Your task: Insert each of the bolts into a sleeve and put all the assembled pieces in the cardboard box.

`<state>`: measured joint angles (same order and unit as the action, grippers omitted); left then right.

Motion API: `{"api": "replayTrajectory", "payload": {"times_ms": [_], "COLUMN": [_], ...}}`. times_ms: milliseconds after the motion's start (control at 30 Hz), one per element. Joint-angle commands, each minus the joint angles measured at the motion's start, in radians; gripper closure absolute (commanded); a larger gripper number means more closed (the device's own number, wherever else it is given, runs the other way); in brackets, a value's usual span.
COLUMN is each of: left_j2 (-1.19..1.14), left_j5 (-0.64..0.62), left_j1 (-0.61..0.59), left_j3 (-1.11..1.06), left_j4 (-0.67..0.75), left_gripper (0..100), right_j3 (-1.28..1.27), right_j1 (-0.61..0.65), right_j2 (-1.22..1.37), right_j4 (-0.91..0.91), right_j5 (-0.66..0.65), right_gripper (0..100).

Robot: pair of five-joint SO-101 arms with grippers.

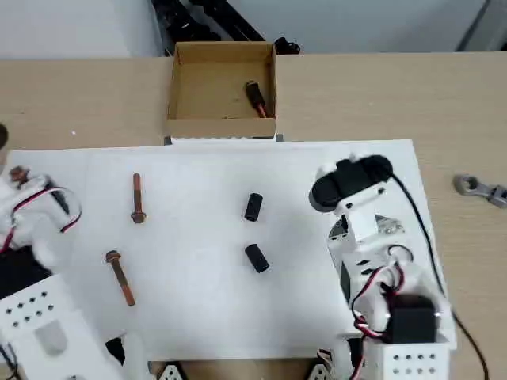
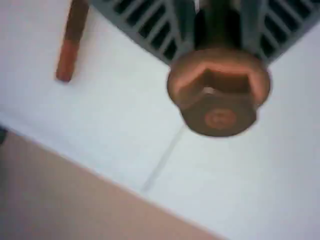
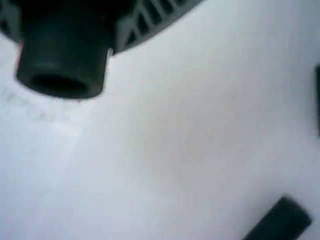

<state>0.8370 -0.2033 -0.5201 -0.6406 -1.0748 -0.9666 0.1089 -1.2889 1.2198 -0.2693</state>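
- While the left gripper (image 2: 215,22) is closed round the shank of the gripped bolt (image 2: 218,97), whose coppery hex head faces the wrist camera, the right gripper (image 3: 70,7) is closed on the gripped sleeve (image 3: 62,57), a black tube with its open end toward that arm's camera
- Both held parts are over the white sheet (image 1: 198,317), which covers part of the wooden table (image 1: 79,95)
- 2 more bolts lie flat on the sheet on the left arm's side: the upper bolt (image 1: 137,198) has its head toward the near edge, and the lower bolt (image 1: 120,277) is slanted with its head toward the far side; they are near each other but apart
- 2 loose sleeves lie near the sheet's middle, the upper sleeve (image 1: 253,207) and the lower sleeve (image 1: 256,258), not touching
- 1 assembled piece (image 1: 255,98) lies inside the cardboard box (image 1: 222,127), close to its right wall; the box stands at the sheet's far edge
- 1 wrench (image 1: 479,188) rests on bare table beyond the sheet's right side
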Motion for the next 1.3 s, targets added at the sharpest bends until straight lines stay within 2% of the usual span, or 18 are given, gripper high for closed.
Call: {"api": "replayTrajectory", "payload": {"times_ms": [0,100,233,333,500,600,667,833,1067,1267], "left_j2": [0.028,0.028,0.028,0.029,0.031,0.029,0.029,0.029,0.038,0.049], "left_j5": [-0.012,-0.014,-0.023,-0.100,-0.110,-0.114,-0.114,-0.137,-0.137,-0.141], "left_j1": [0.112,0.242,0.350,0.388,0.480,0.552,0.598,0.677,0.812,0.875], "left_j3": [-0.007,-0.007,-0.005,-0.002,0.021,0.090,0.162,0.285,0.289,0.289], "left_j4": [0.091,0.121,0.180,0.215,0.233,0.236,0.233,0.157,0.086,0.083], "left_gripper": [99,99,99,99,99,99,99,99,99,99], "right_j3": [-0.233,-0.319,-0.328,-0.311,-0.157,-0.150,-0.169,-0.176,-0.215,-0.216], "right_j1": [0.087,0.150,0.186,0.237,0.357,0.489,0.552,0.561,0.568,0.694], "right_j2": [-0.059,-0.062,-0.061,-0.061,-0.062,-0.061,-0.062,-0.071,-0.071,-0.062], "right_j4": [-0.302,-0.493,-0.708,-0.814,-0.685,-0.662,-0.662,-0.659,-0.641,-0.648], "right_j5": [0.161,0.302,0.341,0.339,0.354,0.400,0.368,0.341,0.299,0.249], "right_gripper": [99.5,99.5,99.5,99.5,99.5,99.4,99.5,99.4,99.4,99.5]}}
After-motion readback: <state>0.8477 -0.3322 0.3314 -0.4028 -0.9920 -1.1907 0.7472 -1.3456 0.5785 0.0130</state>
